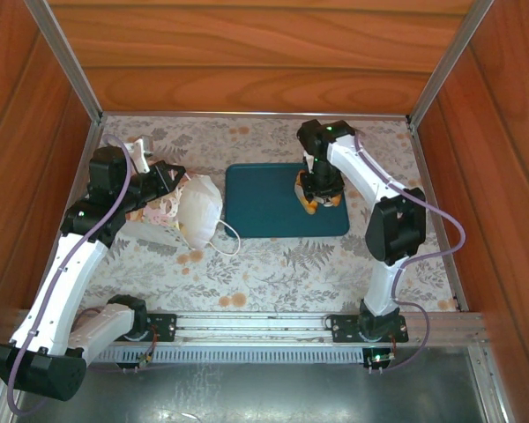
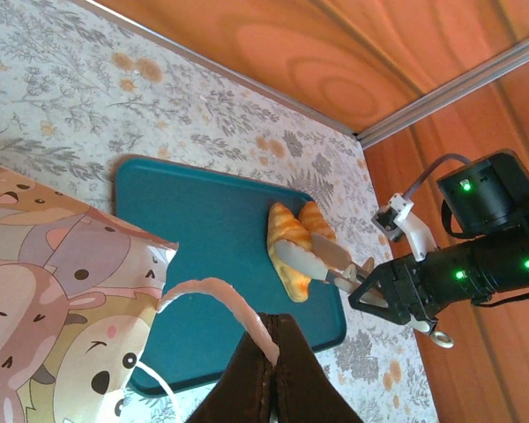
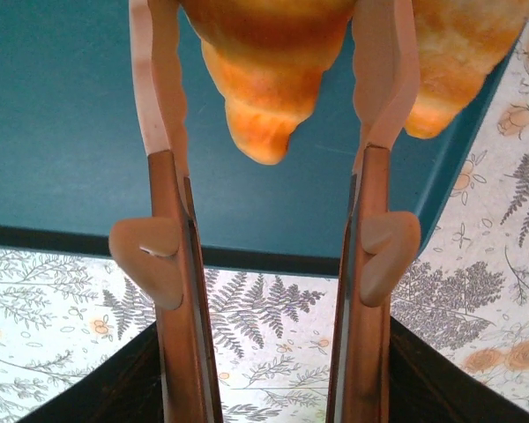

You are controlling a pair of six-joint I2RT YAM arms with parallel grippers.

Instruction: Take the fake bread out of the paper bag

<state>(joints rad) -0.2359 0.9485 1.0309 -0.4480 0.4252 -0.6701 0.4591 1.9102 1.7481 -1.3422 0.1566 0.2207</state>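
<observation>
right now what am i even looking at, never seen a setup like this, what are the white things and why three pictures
These are two robot arms bolted to the near edge of a table with a flowered cover. The wide picture comes from a camera above and behind them: left arm on the left, right arm on the right. The other two come from small cameras on the wrists, each looking along its own jaws. On the table lie a teal tray and, just left of it, a white paper bag. The right arm's jaws are closed around a toy croissant on the tray, a second pastry beside it. The left arm's jaws are shut, right by the bag; whether they pinch it is hard to tell.
</observation>
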